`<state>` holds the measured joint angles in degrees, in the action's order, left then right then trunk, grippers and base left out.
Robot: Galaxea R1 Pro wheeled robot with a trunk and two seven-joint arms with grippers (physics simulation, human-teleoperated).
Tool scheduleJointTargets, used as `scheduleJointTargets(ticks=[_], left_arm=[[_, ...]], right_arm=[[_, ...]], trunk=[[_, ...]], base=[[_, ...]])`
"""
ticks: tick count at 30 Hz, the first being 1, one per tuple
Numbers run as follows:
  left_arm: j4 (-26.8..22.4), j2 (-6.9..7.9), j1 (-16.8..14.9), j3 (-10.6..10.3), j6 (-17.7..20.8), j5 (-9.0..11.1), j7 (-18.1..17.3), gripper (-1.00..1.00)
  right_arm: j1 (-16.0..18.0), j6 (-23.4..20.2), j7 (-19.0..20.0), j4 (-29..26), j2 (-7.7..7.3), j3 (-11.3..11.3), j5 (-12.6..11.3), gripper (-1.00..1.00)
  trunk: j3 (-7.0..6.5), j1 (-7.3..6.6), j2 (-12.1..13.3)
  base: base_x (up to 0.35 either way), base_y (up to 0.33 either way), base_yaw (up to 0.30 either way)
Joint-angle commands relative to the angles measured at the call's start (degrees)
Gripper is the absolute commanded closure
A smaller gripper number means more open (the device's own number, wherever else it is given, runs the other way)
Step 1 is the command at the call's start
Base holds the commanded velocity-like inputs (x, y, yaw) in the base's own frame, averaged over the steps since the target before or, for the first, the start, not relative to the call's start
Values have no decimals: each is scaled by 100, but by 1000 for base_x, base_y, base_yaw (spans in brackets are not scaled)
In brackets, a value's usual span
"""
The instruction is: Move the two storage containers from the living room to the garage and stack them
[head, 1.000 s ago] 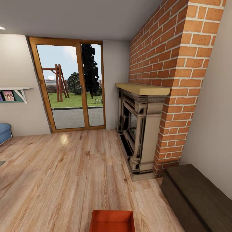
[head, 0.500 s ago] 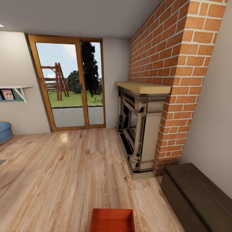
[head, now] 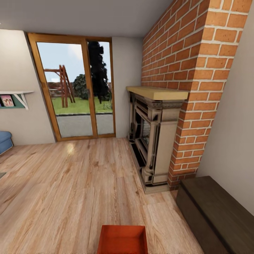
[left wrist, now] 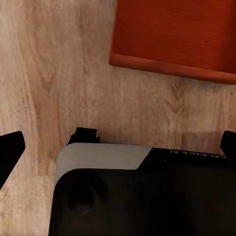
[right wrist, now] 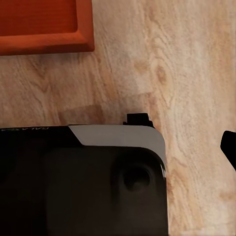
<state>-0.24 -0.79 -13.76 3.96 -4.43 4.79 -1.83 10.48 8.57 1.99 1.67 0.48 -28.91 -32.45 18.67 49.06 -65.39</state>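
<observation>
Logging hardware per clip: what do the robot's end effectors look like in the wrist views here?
Little shows. The left end effector has black pointed fingertips at the frame edges. The right shows one black fingertip. Below sits a rounded black body with a pale grey top panel.

— Where are we?

— In a home, a living room. We see a brick chimney (head: 197, 70) with a fireplace (head: 155, 134) set into it under a pale wooden mantel (head: 158, 93).

— What else says home to us?

— The plank floor (head: 77, 183), a glazed door (head: 76, 91) in a wooden frame looking onto a lawn (head: 79, 104) with a swing frame (head: 62, 85), a wall shelf (head: 14, 100) with pictures, a blue sofa (head: 5, 140) at the edge, and a dark low cabinet (head: 215, 211) by the wall.
</observation>
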Motion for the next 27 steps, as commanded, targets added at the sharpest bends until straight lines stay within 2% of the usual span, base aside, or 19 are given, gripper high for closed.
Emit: scheduleJointTargets(ticks=[1, 6, 14, 27], left_arm=[[7, 1, -4, 35, -15, 48, -19, -100], [7, 7, -4, 35, -14, 49, -19, -100], [7, 8, -4, 35, -19, 49, -19, -100], [7, 8, -4, 35, -23, 49, -19, -100]], right_arm=[[7, 31, 23, 18, 0, -44, -60, -100], [7, 30, 22, 18, 2, -44, -60, -100], [7, 30, 23, 18, 12, -44, -60, -100], [7, 30, 24, 17, 13, -44, -60, -100]], trunk=[[16, 0, -4], [62, 0, -4], [135, 0, -4], [253, 0, -4]], base=[[0, 0, 0], [0, 48, 0], [0, 216, 0], [0, 23, 0]])
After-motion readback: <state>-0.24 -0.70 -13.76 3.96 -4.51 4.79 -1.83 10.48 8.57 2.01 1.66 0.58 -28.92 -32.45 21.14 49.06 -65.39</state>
